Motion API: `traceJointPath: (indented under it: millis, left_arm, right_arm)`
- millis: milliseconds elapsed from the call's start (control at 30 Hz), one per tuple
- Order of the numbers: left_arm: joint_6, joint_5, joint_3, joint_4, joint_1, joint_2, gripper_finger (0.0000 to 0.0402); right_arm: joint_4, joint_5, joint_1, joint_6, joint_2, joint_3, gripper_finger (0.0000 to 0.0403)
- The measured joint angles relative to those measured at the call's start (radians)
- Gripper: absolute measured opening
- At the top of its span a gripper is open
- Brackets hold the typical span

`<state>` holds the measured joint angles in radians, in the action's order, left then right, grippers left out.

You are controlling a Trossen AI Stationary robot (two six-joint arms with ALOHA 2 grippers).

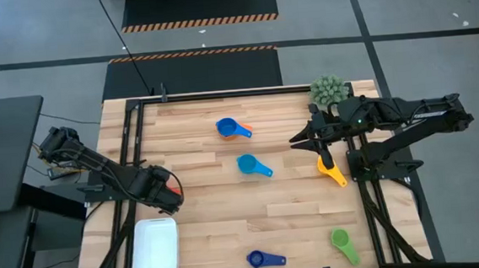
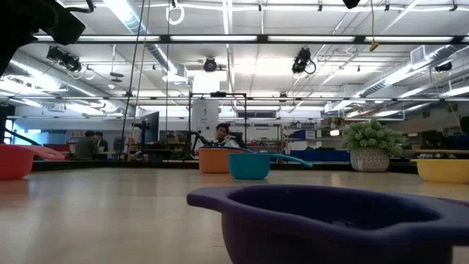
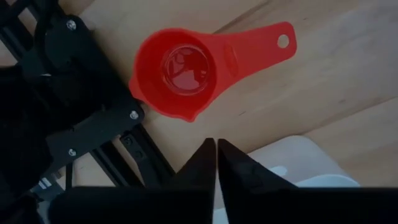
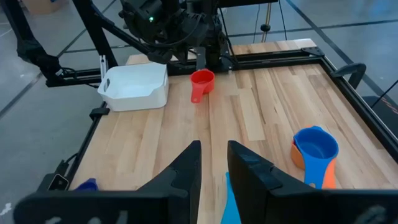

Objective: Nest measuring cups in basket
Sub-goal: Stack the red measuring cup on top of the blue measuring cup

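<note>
Over by the worktop's left edge, the left gripper (image 3: 216, 152) hangs pinched shut and empty above the red cup (image 3: 186, 73), which sits just beyond the white basket (image 1: 155, 250) in the front-left corner. Near the right edge, the right gripper (image 4: 213, 155) stands slightly parted, holding nothing, beside the yellow cup (image 1: 331, 171). Blue (image 1: 250, 164), blue-on-orange (image 1: 231, 129), navy (image 1: 261, 258) and green (image 1: 343, 242) cups lie scattered.

left tool (image 3: 216, 163) closed, right tool (image 4: 214, 163) slightly parted
</note>
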<state>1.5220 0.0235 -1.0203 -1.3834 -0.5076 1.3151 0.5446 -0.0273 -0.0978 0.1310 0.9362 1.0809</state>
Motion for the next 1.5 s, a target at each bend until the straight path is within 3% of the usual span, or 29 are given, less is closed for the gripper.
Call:
traceJointPath:
  millis: [367, 567, 1100, 1233, 1433, 1500]
  left_arm:
    - [-0.12, 0.075, 0.003, 0.01, 0.0, 0.0, 0.0122]
    - [-0.132, 0.014, 0.12, 0.126, -0.003, 0.0, 0.0127]
    - [-0.15, -0.026, 0.361, 0.379, 0.0, 0.0, 0.0128]
    - [-0.197, -0.03, 0.395, 0.394, 0.0, 0.0, 0.0115]
    - [-0.226, -0.057, 0.408, 0.414, 0.006, -0.002, 0.0024]
    - [-0.226, -0.056, 0.406, 0.427, 0.007, -0.002, 0.0014]
  right_arm:
    - [0.019, -0.004, 0.0, -0.052, 0.002, 0.0, 0.0085]
    - [0.026, -0.005, 0.0, -0.055, 0.002, 0.0, 0.0085]
    - [0.02, -0.005, 0.0, -0.055, 0.002, 0.0, 0.0085]
    - [-0.006, -0.005, 0.0, -0.055, 0.002, 0.0, 0.0085]
    - [-0.028, -0.005, 0.0, -0.079, 0.002, 0.0, 0.0084]
    - [-0.028, -0.005, 0.0, -0.088, 0.002, 0.0, 0.0082]
